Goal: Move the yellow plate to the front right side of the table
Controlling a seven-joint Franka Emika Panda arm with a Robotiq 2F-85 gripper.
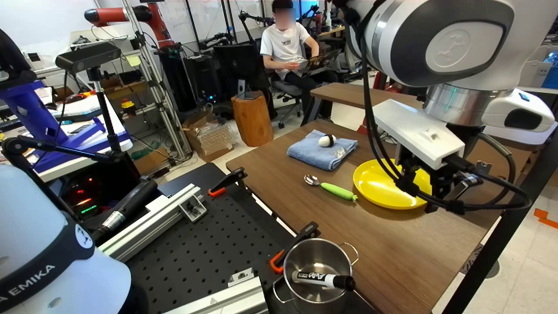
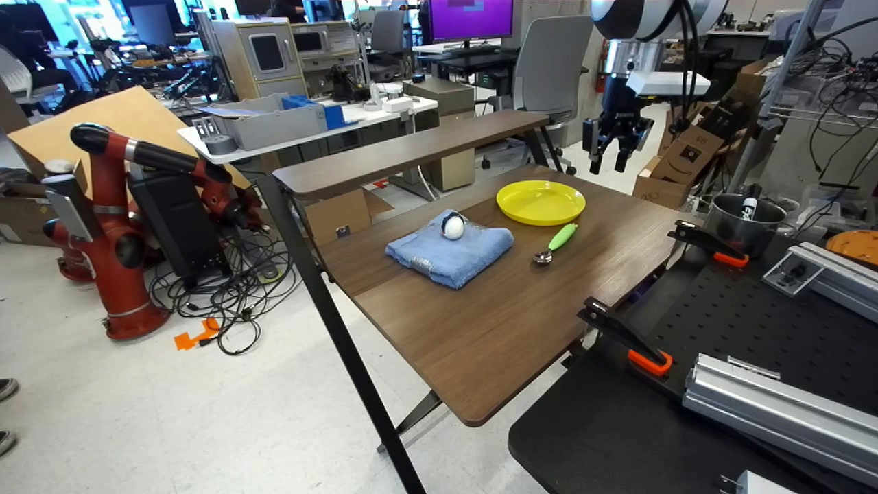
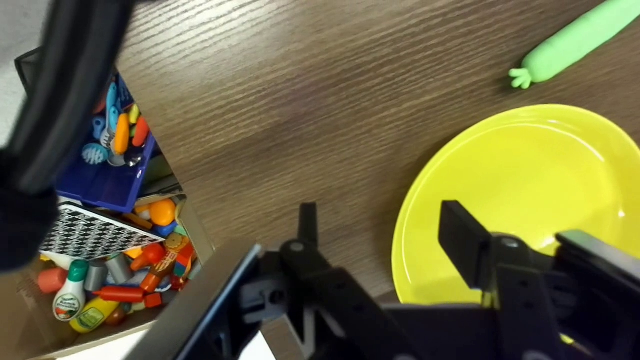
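The yellow plate (image 1: 377, 187) lies flat on the brown table (image 1: 383, 248). In an exterior view the whole plate (image 2: 540, 202) shows near the table's (image 2: 494, 329) far edge. In the wrist view the plate (image 3: 525, 160) fills the right side, its right edge cut off. My gripper (image 2: 608, 167) is open and empty, raised above the tabletop. In the wrist view one fingertip of the gripper (image 3: 380, 207) overlaps the plate and the other overlaps bare wood, with the plate's rim between them. In an exterior view the arm and cables cover part of the plate.
A green-handled spoon (image 1: 338, 191) lies beside the plate. A folded blue cloth (image 2: 439, 261) bears a white egg-like object with a black band (image 2: 453, 226). A metal pot (image 1: 314, 250) holding a marker stands at the table's edge by clamps. A raised shelf (image 2: 411, 144) runs behind.
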